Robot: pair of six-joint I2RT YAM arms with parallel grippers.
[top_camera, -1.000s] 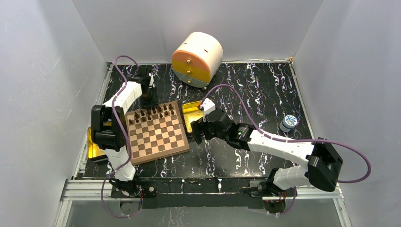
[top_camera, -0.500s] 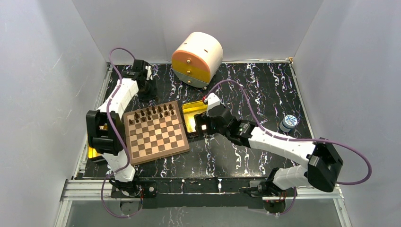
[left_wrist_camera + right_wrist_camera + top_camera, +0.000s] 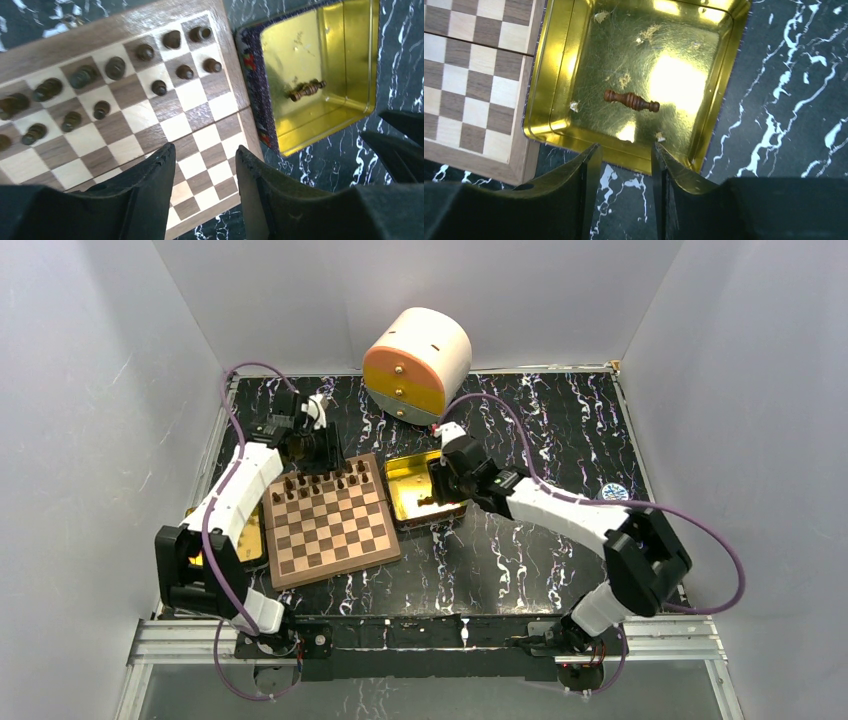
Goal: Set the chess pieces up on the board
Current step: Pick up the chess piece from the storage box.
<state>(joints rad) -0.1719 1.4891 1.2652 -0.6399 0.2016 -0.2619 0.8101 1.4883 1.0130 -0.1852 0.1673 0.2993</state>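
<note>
The board (image 3: 335, 540) lies left of centre, with several dark chess pieces (image 3: 325, 480) standing on its two far rows. One more piece (image 3: 631, 101) lies on its side in the open gold tin (image 3: 400, 502) just right of the board, and it also shows as the lying piece (image 3: 306, 90) in the left wrist view. My left gripper (image 3: 322, 447) hovers above the board's far edge, open and empty (image 3: 205, 152). My right gripper (image 3: 441, 483) hangs over the tin's near rim, open with nothing between its fingers (image 3: 625, 150), a short way from the lying piece.
A round white and orange drawer box (image 3: 417, 362) stands at the back. A small bottle with a blue-white cap (image 3: 612, 492) sits at the right. A second gold tin part (image 3: 252, 538) lies left of the board, mostly behind my left arm. White walls enclose the table.
My right gripper has moved from beside the board's right edge back over the tin, and its jaws have narrowed. My left arm has swung outward, its gripper staying above the board's far edge.
</note>
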